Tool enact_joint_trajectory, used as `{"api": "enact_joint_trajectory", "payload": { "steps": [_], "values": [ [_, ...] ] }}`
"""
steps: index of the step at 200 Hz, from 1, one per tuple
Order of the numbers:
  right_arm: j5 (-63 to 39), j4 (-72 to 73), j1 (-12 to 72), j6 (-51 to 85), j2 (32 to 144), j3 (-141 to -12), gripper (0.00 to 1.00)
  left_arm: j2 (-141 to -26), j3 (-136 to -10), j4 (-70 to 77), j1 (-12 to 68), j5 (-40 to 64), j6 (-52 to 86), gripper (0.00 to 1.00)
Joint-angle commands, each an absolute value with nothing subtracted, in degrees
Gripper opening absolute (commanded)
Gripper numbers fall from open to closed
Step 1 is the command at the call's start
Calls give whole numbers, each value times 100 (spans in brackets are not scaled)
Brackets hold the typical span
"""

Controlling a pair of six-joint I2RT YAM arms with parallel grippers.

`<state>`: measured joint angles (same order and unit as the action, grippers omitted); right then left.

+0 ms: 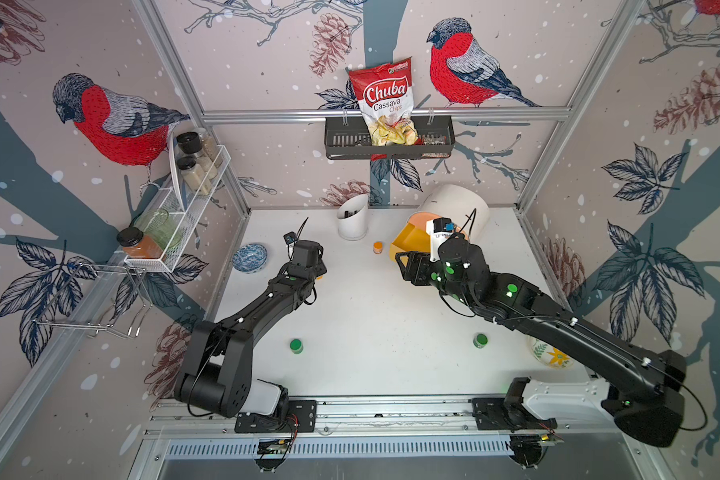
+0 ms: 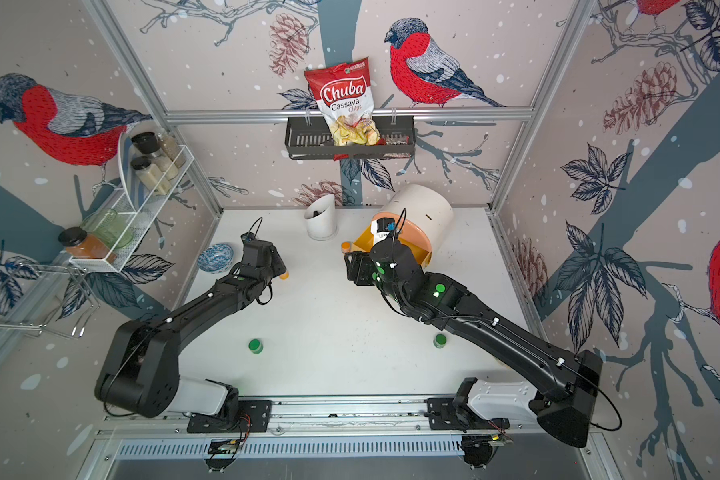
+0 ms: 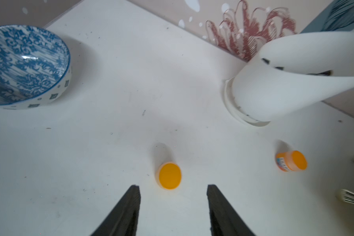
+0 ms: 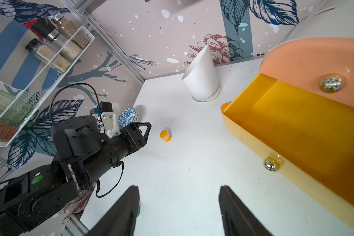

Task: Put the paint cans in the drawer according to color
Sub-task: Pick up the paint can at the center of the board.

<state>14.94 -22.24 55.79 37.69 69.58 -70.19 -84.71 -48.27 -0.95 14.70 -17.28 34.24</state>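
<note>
Where they sit farthest from the drawer point(image 1: 462, 203), green can point(image 1: 296, 345) and second green can point(image 1: 480, 340) stand lids up; left gripper point(image 3: 173, 187) and right gripper point(image 4: 178, 187) gape empty; orange can point(image 3: 170, 175) stands upright nearer it, second orange can point(image 1: 378, 247) just beside its open yellow tray point(image 4: 294, 130).

Bullfinch-and-pinecone wallpaper point(image 1: 113, 124) covers three walls (aluminium rails point(image 1: 267, 115) frame them). A scuffed white surface point(image 1: 383, 316) lies below. A black basket point(image 1: 341, 137) and a wire rack point(image 1: 150, 264) hang on the walls.
</note>
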Motion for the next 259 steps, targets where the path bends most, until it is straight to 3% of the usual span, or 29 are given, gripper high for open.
{"api": "enact_joint_trajectory", "payload": {
  "steps": [1,46,97,158,195,259],
  "values": [
    [1538,-1960,5599,3892,6970,-6914,67,-8960,-5108,-359,1307,-1441,3507,54],
    [1538,-1929,5581,3894,6996,-6837,68,-10081,-5912,-737,1257,-1239,3237,54],
    [1491,-1950,5548,3885,7058,-6829,68,-10533,-6090,-830,1257,-1289,3180,57],
    [1502,-1988,5489,3885,7019,-6795,68,-10522,-6015,-878,1594,-1035,3169,39],
    [1494,-1998,5386,3911,6927,-6656,68,-10493,-5934,-977,2377,-833,3268,29],
    [1475,-2072,5174,3955,6611,-6410,69,-10314,-6041,-1567,3498,-923,3279,23]
  ]
}}
